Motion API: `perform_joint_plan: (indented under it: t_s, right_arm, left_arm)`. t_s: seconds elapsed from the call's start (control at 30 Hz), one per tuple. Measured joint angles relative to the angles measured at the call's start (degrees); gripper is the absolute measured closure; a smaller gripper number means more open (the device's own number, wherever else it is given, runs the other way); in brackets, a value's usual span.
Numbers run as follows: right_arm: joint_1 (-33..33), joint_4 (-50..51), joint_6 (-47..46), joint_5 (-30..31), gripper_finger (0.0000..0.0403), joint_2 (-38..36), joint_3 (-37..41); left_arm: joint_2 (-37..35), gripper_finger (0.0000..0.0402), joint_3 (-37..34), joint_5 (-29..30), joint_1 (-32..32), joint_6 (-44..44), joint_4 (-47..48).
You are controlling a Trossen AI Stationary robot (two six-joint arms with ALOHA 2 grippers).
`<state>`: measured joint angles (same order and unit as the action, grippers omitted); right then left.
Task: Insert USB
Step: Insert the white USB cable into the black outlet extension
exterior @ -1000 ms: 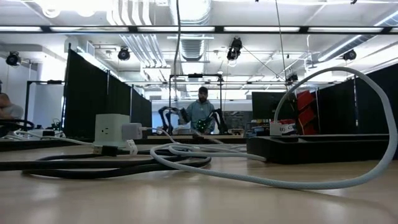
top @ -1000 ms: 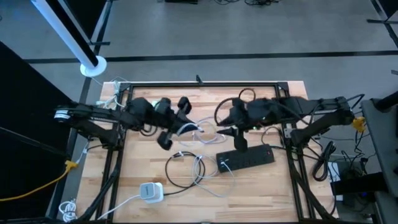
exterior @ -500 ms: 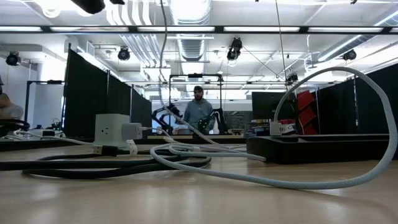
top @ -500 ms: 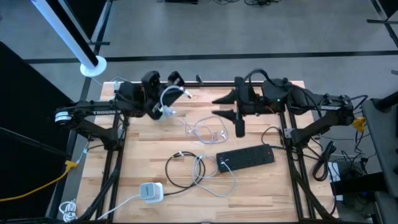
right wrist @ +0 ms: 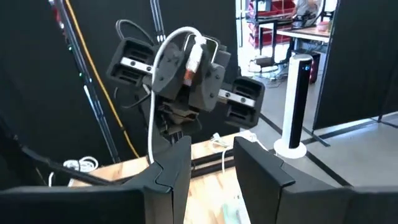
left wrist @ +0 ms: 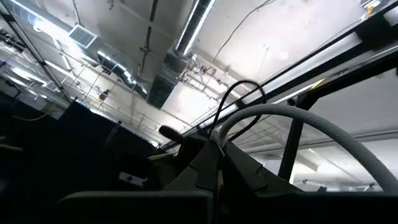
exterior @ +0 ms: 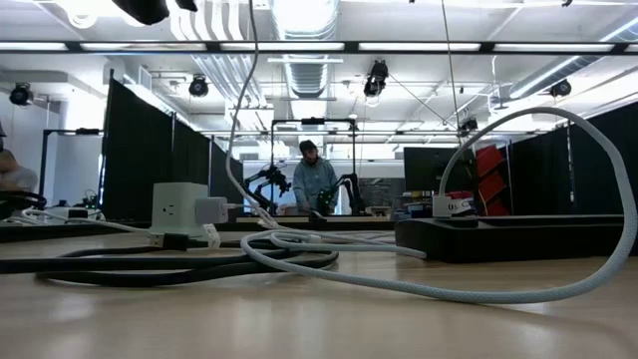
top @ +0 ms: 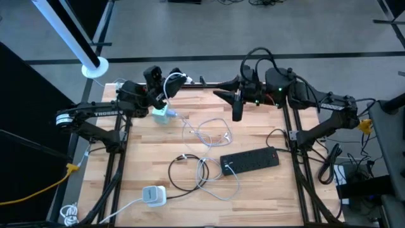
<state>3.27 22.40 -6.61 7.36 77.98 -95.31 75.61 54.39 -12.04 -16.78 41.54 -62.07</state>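
Note:
A white USB cable (top: 204,130) lies in loose loops on the wooden table. My left gripper (top: 166,83) is raised over the table's far left part, tipped upward and shut on the cable's plug end (right wrist: 196,52). From there the cable arcs (left wrist: 298,118) and hangs down (exterior: 242,120) to the loops. My right gripper (top: 231,103) is open in the air over the far middle, facing the left gripper (right wrist: 193,57) and touching nothing. The black power strip (top: 250,161) lies flat nearer the front. My left gripper pinches the white cable at its plug end (right wrist: 196,52) between its two fingertips (left wrist: 208,163), the fingers pointing up and away from the table. The held end is lifted clear. The cable bends over beside the fingers and hangs slack to the loops on the table.
A white charger block (top: 152,195) with its own cord sits near the front left. A black cable (top: 183,172) loops beside the power strip (exterior: 508,234). A white pole (top: 69,35) stands beyond the far left corner. A person (exterior: 312,179) works at another station in the room behind.
Both grippers have risen and drawn back toward the far edge. The left one has carried the cable's plug end up from mid-table and tipped upward, so the cable now hangs from it. The right one has risen from over mid-table and stayed open.

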Motion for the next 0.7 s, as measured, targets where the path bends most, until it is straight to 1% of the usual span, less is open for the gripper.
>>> perform_joint_plan:
  t_s: [0.07,0.17,0.27,0.33,0.47,0.57,0.7]
  right_arm:
    - [-0.43,4.45,3.61,-0.40,0.0304,-0.50,0.00]
    - [-1.96,17.02,8.28,-0.48,0.0311,-1.86,0.00]
    - [-3.35,29.90,7.94,-0.46,0.0321,-3.34,0.36]
    - [-3.97,34.90,5.88,-0.32,0.0329,-4.40,1.48]
    - [-4.84,36.36,1.64,0.12,0.0347,-7.59,4.57]
    - [-5.18,35.43,-1.17,0.15,0.0360,-9.39,6.72]
    - [-6.11,35.18,-4.57,0.20,0.0371,-9.79,9.43]
  left_arm:
    - [0.00,0.0402,-0.02,-1.30,0.02,-2.96,4.85]
    - [-0.04,0.0402,-0.04,-3.24,0.38,-6.72,15.24]
    - [0.40,0.0402,-0.11,-3.29,2.04,-10.73,26.19]
    - [1.25,0.0402,-0.15,-2.19,4.04,-13.45,31.14]
    - [3.88,0.0402,-0.17,0.56,8.32,-18.39,34.73]
    - [6.84,0.0402,-0.17,1.08,11.01,-21.77,34.52]
    - [11.81,0.0402,-0.17,1.10,13.71,-22.10,34.47]
